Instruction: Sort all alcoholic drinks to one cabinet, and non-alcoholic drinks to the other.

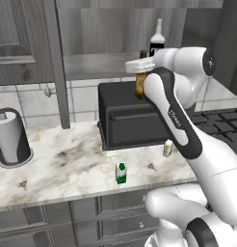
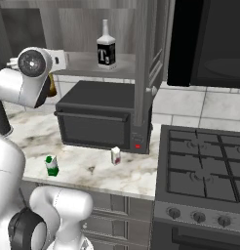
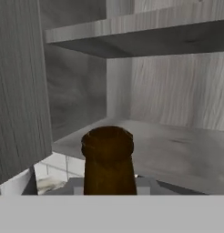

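Count, by kind: bottles = 2, i.e. 1 slim brown glass beer bottle (image 3: 108, 161) w/ cap, and 1 taller clear bottle w/ black label and white "T" (image 2: 106, 46). Small cartons on the marble counter (image 1: 58, 164) = 2: 1 green-and-white container (image 1: 121, 172), 1 small white carton w/ reddish mark (image 2: 115, 156). Black countertop toaster ovens (image 2: 100, 116) = 1. Paper towel rolls on dark holder (image 1: 11, 137) = 1. Black gas stoves (image 2: 205, 168) = 1, w/ 3 round front knobs (image 2: 198, 216) in sight. Open grey wood cabinets (image 2: 88, 61) = 1, shelves seen inside it = 2.
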Robot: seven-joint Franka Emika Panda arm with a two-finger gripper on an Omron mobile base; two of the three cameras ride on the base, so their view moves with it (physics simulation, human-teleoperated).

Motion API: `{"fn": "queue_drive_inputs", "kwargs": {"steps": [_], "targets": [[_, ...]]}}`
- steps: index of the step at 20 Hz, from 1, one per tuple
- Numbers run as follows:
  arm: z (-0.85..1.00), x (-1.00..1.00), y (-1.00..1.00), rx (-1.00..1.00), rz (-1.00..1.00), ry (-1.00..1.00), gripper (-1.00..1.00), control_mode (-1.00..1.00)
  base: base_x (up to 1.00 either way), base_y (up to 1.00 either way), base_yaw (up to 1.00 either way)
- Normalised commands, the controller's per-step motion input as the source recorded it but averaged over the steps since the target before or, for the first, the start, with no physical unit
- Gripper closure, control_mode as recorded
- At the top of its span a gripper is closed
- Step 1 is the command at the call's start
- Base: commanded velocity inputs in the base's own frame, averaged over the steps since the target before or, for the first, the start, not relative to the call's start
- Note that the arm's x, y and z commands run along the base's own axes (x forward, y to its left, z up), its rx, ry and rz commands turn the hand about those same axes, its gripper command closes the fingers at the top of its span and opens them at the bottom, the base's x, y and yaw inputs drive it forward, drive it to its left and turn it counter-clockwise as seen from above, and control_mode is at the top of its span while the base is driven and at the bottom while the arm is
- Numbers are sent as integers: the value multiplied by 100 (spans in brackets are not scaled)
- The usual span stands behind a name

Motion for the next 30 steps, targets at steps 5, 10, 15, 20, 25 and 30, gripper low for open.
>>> {"fn": "queue_drive_inputs", "kwargs": {"steps": [5, 10, 15, 20, 25, 30], "targets": [[17, 36, 0, 0, -4, 0, 100, -100, 0, 0, 0], [20, 29, 0, 0, -4, -1, 100, -100, 0, 0, 0], [24, 20, 0, 0, -2, -4, 100, -100, 0, 0, 0], [10, 16, 0, 0, 0, -8, 100, -100, 0, 0, 0], [1, 20, -2, 2, 0, -7, 100, -100, 0, 0, 0], [4, 28, -3, 3, 0, -5, 100, -100, 0, 0, 0]]}}
